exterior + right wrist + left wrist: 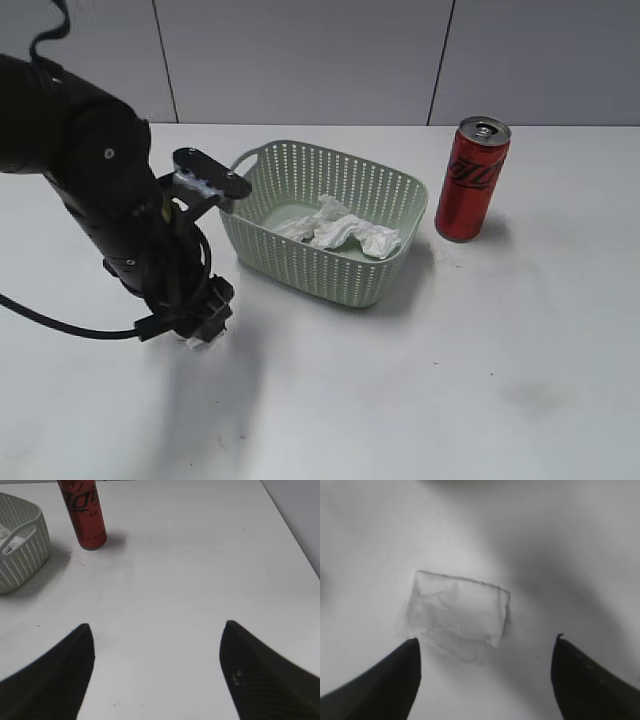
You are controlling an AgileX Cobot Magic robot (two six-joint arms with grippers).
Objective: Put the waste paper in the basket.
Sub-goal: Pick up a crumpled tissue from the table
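The pale green basket (395, 195) stands in the middle of the white table and holds several crumpled white paper wads (340, 230). It also shows at the left edge of the right wrist view (22, 555). My left gripper (200, 335) points down at the table left of the basket. In the left wrist view it (485, 652) is open, with a flattened white paper piece (457, 612) lying on the table just beyond the fingertips. My right gripper (156, 640) is open and empty over bare table; it is out of the exterior view.
A red soda can (472, 180) stands upright right of the basket, also in the right wrist view (84, 512). The left arm and its cable (60, 325) hang over the table's left side. The table's right edge (290, 530) shows in the right wrist view.
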